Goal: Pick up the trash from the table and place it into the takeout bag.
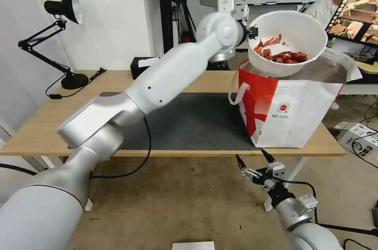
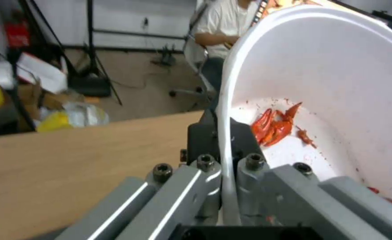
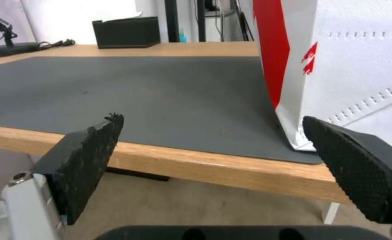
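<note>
The left gripper [image 1: 252, 31] sits in the upper middle of the head view, clamped on the rim of the white bowl [image 1: 293, 29]. In the left wrist view the rim [image 2: 226, 140] runs straight between the two closed fingers [image 2: 207, 166], one inside the bowl and one outside. The bowl is tilted, its opening turned toward the camera, and the red crayfish shells [image 1: 281, 54] lie heaped against its lower wall. It hangs in the air right above the open top of the takeout bag [image 1: 291, 112], its bottom overlapping the bag's upper edge in the picture; whether they touch is not clear.

The bag stands upright at the right end of the table [image 1: 39, 132], partly on the dark grey mat [image 1: 193, 124], with a white loop handle [image 1: 235, 92] hanging on its left side. The long white left arm [image 1: 157, 84] crosses the picture diagonally from the lower left and hides part of the mat. At the far edge of the table sits a black tissue box [image 1: 138, 65], and a black desk lamp [image 1: 63, 37] stands at the upper left.

The right gripper [image 1: 256, 163] hangs low at the lower right, below the near table edge, with its fingers [image 3: 89, 163] spread wide and holding nothing. In the right wrist view it faces the table edge [image 3: 205, 163] and the bag's bottom corner [image 3: 294, 140].
</note>
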Tool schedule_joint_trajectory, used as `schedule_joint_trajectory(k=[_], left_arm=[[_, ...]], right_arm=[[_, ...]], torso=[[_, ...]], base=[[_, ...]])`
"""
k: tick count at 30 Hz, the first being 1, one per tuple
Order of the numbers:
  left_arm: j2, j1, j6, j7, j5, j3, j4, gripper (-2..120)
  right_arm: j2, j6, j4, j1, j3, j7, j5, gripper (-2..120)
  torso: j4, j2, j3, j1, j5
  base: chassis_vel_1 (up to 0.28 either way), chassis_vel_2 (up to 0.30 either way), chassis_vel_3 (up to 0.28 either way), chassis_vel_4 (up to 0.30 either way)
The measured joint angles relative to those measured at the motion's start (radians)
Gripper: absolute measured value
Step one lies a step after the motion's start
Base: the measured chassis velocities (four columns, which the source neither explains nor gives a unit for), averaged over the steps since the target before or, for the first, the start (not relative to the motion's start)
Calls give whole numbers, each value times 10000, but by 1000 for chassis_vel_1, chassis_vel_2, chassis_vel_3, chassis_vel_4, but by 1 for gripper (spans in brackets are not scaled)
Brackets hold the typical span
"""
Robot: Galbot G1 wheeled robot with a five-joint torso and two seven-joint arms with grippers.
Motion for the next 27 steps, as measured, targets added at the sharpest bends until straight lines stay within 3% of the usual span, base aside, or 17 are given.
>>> schedule_joint_trajectory(k=[5, 8, 12, 24, 27], left_arm=[[135, 104, -558, 305, 1076, 495, -8, 0], [411, 195, -1252, 887, 2088, 1029, -131, 0], [581, 236, -1760, 1215, 2934, 1382, -170, 0], [793, 254, -1915, 1736, 3491, 1732, -382, 0], [924, 274, -2027, 2340, 3430, 1811, -557, 0]], right_arm=[[1, 0, 0, 0, 0, 0, 0, 100], [1, 0, 0, 0, 0, 0, 0, 100], [1, 0, 0, 0, 0, 0, 0, 100], [1, 0, 0, 0, 0, 0, 0, 100], [0, 0, 0, 0, 0, 0, 0, 100]], torso=[[1, 0, 0, 0, -1], [2, 0, 0, 1, -1], [2, 0, 0, 0, -2], [2, 0, 0, 0, -2], [1, 0, 0, 0, -2]], base=[[0, 0, 0, 0], [0, 0, 0, 0], [0, 0, 0, 0], [0, 0, 0, 0], [0, 0, 0, 0]])
